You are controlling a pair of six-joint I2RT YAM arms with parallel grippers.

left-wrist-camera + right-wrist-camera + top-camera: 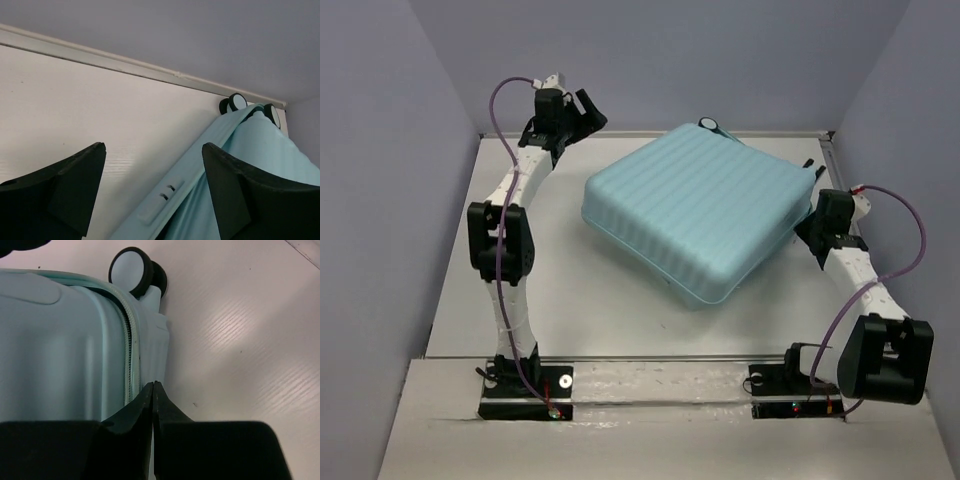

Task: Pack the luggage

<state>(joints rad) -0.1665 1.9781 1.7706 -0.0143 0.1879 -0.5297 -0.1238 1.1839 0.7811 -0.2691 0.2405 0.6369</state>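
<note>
The luggage (692, 212) is a pale aqua ribbed suitcase lying flat at the middle-back of the table, with a wheel (708, 126) at its far corner. My left gripper (588, 112) is open and empty, raised near the back wall, left of the suitcase. In the left wrist view the open gripper (154, 148) frames the suitcase's edge (260, 165), a small latch plate (160, 200) and two wheels (233, 103). My right gripper (805, 232) is at the suitcase's right side. In the right wrist view it (152, 385) is shut, its tips beside the zipper seam (131, 350), with a wheel (131, 267) beyond.
The white table (570, 300) is boxed in by lilac walls at the back and on both sides. A metal rail (650, 375) runs along the near edge between the two arm bases. A metal strip (100, 57) lines the foot of the back wall.
</note>
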